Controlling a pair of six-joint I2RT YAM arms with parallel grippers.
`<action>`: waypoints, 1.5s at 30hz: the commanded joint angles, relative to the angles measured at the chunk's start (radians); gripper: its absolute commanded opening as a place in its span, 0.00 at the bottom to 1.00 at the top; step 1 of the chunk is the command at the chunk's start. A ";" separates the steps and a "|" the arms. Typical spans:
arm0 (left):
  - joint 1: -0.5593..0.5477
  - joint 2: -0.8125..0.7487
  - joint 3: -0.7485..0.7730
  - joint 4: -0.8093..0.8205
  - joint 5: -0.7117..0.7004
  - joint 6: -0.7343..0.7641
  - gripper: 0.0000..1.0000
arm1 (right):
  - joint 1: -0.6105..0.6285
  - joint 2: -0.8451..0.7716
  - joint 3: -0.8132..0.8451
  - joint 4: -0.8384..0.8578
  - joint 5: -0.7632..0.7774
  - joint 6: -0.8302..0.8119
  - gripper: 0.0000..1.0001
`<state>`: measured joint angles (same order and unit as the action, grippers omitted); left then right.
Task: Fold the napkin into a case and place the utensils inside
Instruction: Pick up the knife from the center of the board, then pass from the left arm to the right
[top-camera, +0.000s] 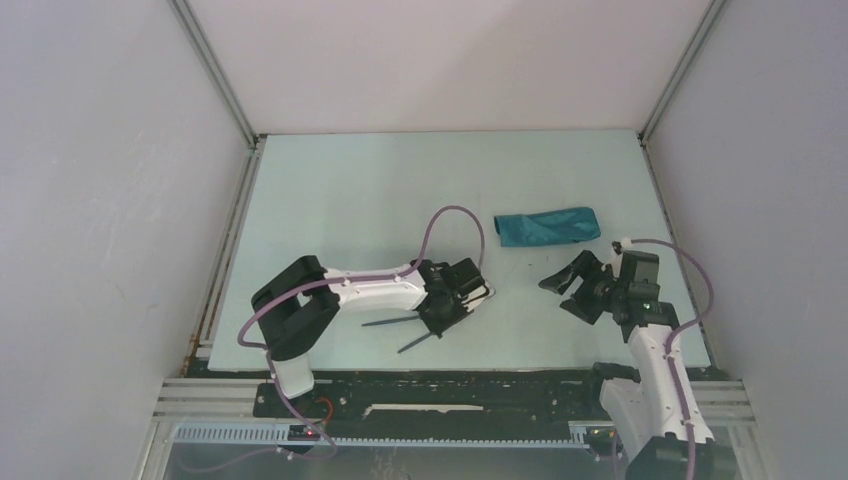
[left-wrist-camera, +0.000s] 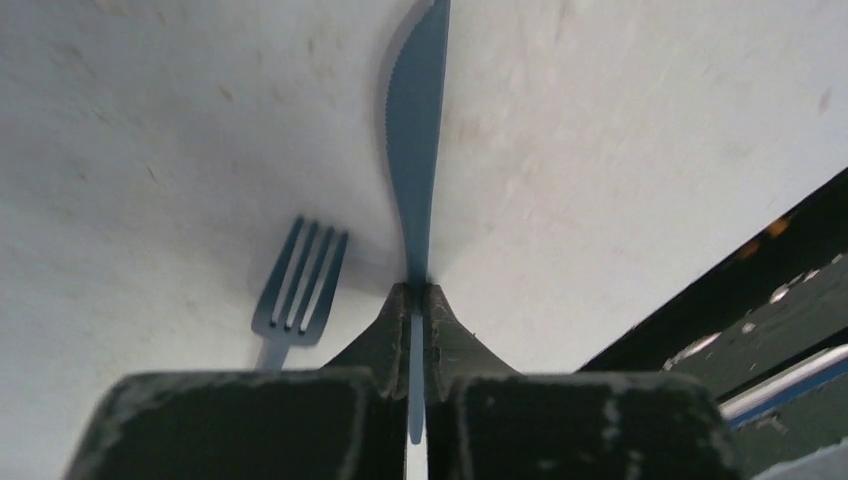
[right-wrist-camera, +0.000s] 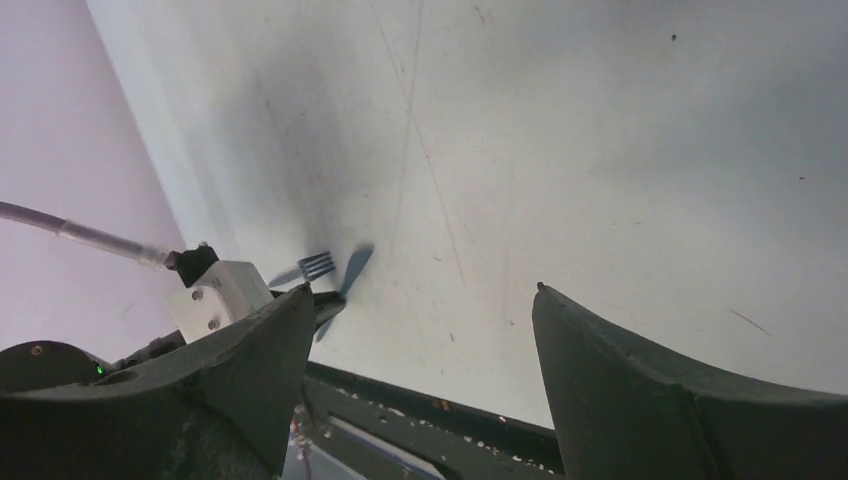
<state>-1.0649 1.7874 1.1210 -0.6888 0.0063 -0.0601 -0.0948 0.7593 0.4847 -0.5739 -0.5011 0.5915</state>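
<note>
No word, brand, number or sign can be read anywhere: the knife (left-wrist-camera: 415, 150), the fork (left-wrist-camera: 300, 285) and the case (top-camera: 547, 226) at one o'clock carry no legible marking

On the table (top-camera: 350, 190), right of centre and toward the far side in the top view: the case (top-camera: 547, 226), lying crosswise. Below and to the left of it, near the middle of the frame: the left gripper (top-camera: 437, 320), with the knife (left-wrist-camera: 415, 170) between its fingers. Just left of the knife in the left wrist view, beside it but not touching: the fork (left-wrist-camera: 300, 285), flat on the table. At lower right of the top view, below the case, well apart from knife and fork: the right gripper (top-camera: 578, 285).
</note>
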 joint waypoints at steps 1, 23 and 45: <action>-0.006 -0.057 0.035 0.174 -0.066 -0.062 0.00 | -0.068 0.063 -0.031 0.088 -0.271 -0.054 0.88; -0.007 -0.158 0.115 0.338 -0.015 -0.115 0.00 | 0.280 0.477 -0.066 0.888 -0.367 0.200 0.58; 0.055 -0.204 0.182 0.211 0.009 -0.206 0.50 | -0.015 0.429 -0.044 0.841 -0.298 0.250 0.00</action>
<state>-1.0569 1.6661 1.2514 -0.4278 0.0017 -0.1974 0.0647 1.2243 0.3920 0.3443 -0.8730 0.8406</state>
